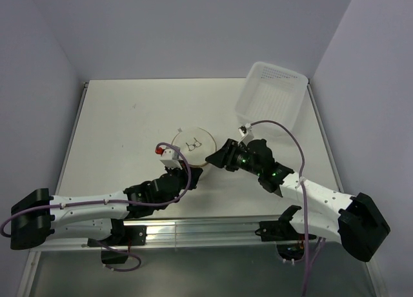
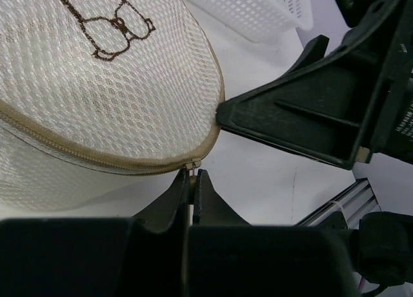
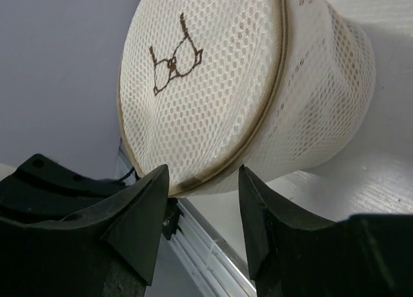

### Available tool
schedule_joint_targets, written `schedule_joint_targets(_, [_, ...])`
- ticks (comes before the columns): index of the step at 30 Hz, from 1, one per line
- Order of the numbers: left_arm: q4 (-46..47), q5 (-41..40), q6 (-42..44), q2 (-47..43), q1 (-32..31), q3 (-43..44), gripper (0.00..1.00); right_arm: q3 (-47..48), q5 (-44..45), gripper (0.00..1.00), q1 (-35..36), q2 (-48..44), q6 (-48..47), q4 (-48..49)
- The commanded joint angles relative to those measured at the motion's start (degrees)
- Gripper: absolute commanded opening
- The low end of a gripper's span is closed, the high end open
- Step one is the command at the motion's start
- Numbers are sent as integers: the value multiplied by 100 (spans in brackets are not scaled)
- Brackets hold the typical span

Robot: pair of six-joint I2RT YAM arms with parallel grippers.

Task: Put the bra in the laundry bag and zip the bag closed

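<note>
The laundry bag (image 1: 193, 144) is a small round whitish mesh drum with brown rim hoops and a dark mark on its top face. It stands mid-table between both grippers and also fills the left wrist view (image 2: 97, 97) and the right wrist view (image 3: 258, 90). My left gripper (image 2: 191, 174) is shut on the zip pull (image 2: 191, 164) at the bag's near rim. My right gripper (image 3: 201, 181) is open, one fingertip (image 2: 222, 110) touching the bag's right rim. The bra is hidden.
A white perforated plastic tray (image 1: 271, 93) lies tilted at the back right corner. The metal rail (image 1: 206, 229) runs along the near table edge between the arm bases. Bare white table lies to the left and behind the bag.
</note>
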Motion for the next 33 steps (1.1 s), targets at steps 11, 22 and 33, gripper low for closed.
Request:
schedule_joint_targets(11, [256,-51,178,-182,-50,55,0,643,45,3,-70,732,-19,345])
schedule_joint_targets(22, [-1948,-912,-172,-1965,-50,-349,0,1870,-765,0,-1099,1891,-1328,-232])
schedule_joint_targets(33, [-2428,-1018,-218,-2663,-76,-367,0,4158,-1071,0,-1169,3844,-1909,-1043])
